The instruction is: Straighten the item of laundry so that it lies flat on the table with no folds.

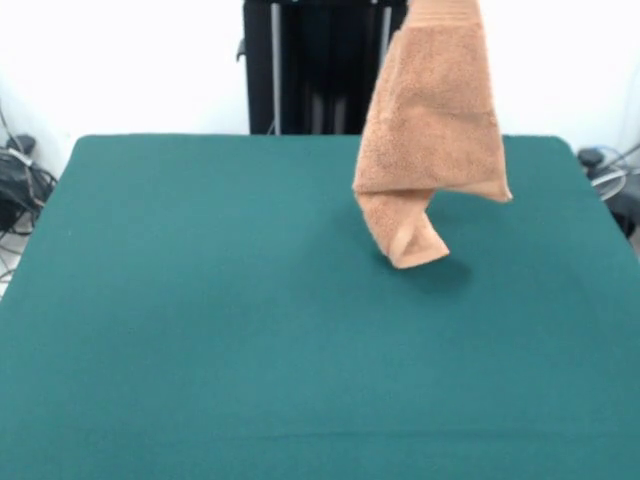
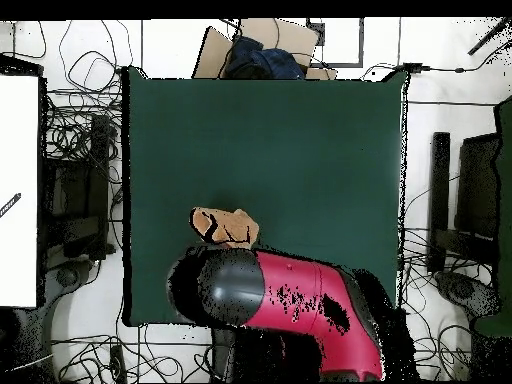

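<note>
Orange towel (image 1: 432, 130) hangs in the air above the green surface (image 1: 200, 300). Its top runs out of the front view, so the tool cannot be seen there, but it is closed on the towel. The towel is bunched and folded, wide in the middle and narrow at the bottom. Its low tip is just at the surface. From above, the towel (image 2: 225, 226) peeks out beside the red arm (image 2: 300, 295).
</note>
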Robot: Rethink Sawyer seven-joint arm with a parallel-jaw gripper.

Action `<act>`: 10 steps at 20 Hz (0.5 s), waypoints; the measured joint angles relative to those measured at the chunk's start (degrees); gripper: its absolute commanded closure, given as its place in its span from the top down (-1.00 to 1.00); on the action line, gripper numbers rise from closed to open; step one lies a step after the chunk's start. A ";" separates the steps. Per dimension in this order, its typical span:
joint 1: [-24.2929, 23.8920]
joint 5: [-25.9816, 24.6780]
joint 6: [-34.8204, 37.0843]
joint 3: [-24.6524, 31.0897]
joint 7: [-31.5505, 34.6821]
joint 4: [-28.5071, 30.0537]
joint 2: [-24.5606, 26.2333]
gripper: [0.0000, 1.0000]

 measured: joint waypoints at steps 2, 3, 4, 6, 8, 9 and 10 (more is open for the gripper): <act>-0.36 -0.48 0.00 0.18 0.00 -1.05 0.43 -1.00; -0.46 -0.52 0.00 0.21 0.00 -1.28 0.59 -1.00; -0.58 -0.53 0.00 0.22 0.00 -1.53 0.77 -1.00; -0.99 -0.64 0.00 0.30 0.00 -2.27 1.27 -1.00; -1.51 -0.73 0.00 0.36 0.00 -3.19 1.88 -1.00; -1.62 -0.75 0.00 0.37 0.00 -3.42 2.00 -1.00; -1.78 -0.82 0.00 0.36 0.00 -3.80 2.12 -1.00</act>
